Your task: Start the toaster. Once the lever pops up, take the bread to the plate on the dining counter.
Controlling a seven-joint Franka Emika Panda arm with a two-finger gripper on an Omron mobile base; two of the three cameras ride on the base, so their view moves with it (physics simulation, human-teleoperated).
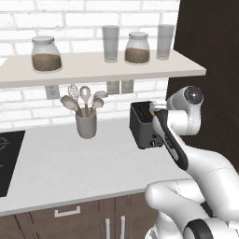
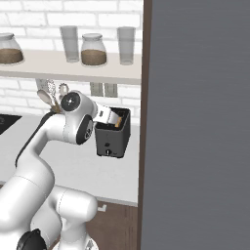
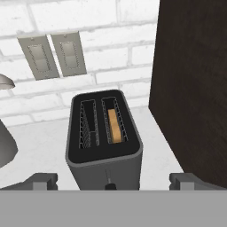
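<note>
White brick wall [image 1: 28,105] behind a pale worktop [image 1: 60,163] with brown drawer fronts below; black cooktop [image 1: 7,161] at the far left edge.

Shelf [image 1: 93,67] above the worktop: two glass jars of brown contents [image 1: 46,54] [image 1: 137,48] and two empty tumblers [image 1: 110,43] [image 1: 165,41].

Wall plates [image 3: 53,55]: two grey ones, side by side, on the brick above and behind the toaster.

Utensil cup [image 1: 86,123]: grey, upright on the worktop, holding pale spoons and a whisk, well left of the toaster.

Toaster [image 3: 104,142]: dark grey, two slots, standing on the worktop at its right end, just beside a tall dark brown panel [image 3: 195,88]. Small knob low on its front face.

Bread [image 3: 115,126]: tan slice standing on edge in the right-hand slot as the hand view shows it, top edge below the slot rim. The other slot holds nothing.

Gripper [image 3: 111,181]: jaws spread wide, holding nothing, one fingertip [image 3: 42,181] to each side of the toaster's front face, apart from it. In the base views the hand hangs over the toaster's top.
</note>
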